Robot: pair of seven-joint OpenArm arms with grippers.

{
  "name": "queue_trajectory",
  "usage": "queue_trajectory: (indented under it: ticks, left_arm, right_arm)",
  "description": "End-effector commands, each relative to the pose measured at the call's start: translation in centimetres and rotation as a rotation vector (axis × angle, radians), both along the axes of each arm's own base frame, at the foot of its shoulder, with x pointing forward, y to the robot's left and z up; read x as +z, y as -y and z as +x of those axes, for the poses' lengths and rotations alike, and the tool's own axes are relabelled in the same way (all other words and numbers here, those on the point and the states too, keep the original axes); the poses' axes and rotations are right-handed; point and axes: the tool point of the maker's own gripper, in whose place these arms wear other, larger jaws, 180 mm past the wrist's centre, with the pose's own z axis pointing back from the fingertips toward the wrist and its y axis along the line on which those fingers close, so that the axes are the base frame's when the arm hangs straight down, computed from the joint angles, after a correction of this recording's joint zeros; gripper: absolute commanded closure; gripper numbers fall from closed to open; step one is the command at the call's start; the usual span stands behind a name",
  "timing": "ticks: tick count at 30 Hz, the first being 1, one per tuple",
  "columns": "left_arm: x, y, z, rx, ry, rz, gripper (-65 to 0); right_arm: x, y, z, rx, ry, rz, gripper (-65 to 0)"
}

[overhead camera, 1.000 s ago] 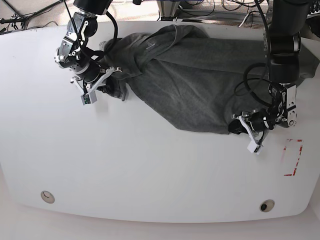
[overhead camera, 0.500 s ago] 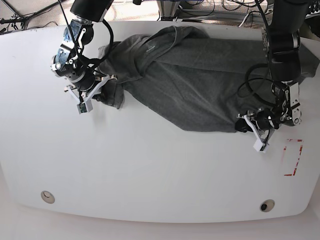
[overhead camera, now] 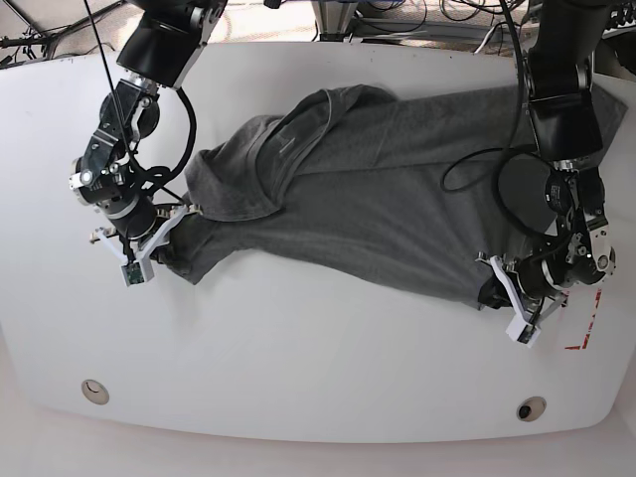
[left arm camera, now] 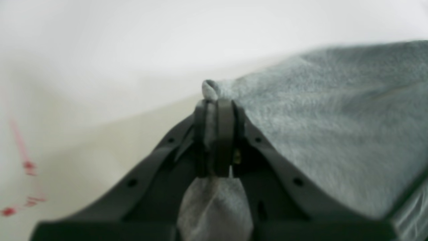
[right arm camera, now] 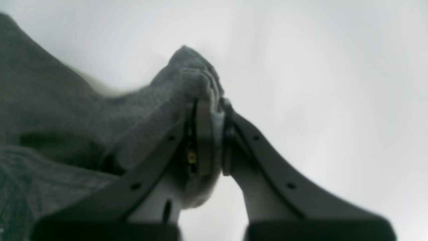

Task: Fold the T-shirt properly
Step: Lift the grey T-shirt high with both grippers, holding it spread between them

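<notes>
Bench (overhead camera: 298, 358) carries the T-shirt (overhead camera: 378, 209), stretched crumpled between two arms. Right claw (overhead camera: 149, 256) pinches one bunched end; left claw (overhead camera: 502, 296) pinches the opposite corner. Each grip looks thin: a further pull could slip the knit free, or drag folds askew near the red marks (overhead camera: 586, 318).

Both hands have pulled the T-shirt (overhead camera: 368, 199) flatter, toward the table's near edge.

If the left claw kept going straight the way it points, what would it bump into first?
Probably nothing but the bare white table. The left claw, shut on the dark grey knit T-shirt, points out over open tabletop, though depth is unclear.
</notes>
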Motion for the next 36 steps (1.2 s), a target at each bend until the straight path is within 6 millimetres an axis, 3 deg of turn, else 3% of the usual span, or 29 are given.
queue_trajectory:
  ticks: [1,9,19,30,36]
  left_arm:
    - [4.7,-1.8,1.4,0.059,0.116,0.008,0.0]
    - [12.2,-3.5,1.8,0.129,0.283,0.067,0.0]
    - [21.3,-3.9,1.3,0.163,0.528,0.135,0.0]
    - [31.4,-4.8,0.8,0.214,0.721,0.191,0.0]
    - [37.1,-5.2,0.4,0.264,0.837,0.142,0.0]
  right_arm:
    - [3.8,0.8,2.3,0.006,0.1,-0.027,0.0]
    - [9.2,1.4,5.8,0.073,0.185,-0.155,0.0]
    - [16.9,2.0,9.8,0.112,0.278,-0.289,-0.2]
    - [27.2,4.1,13.9,0.104,0.377,-0.427,-0.3]
    - [34.0,4.8,15.4,0.096,0.439,-0.504,-0.3]
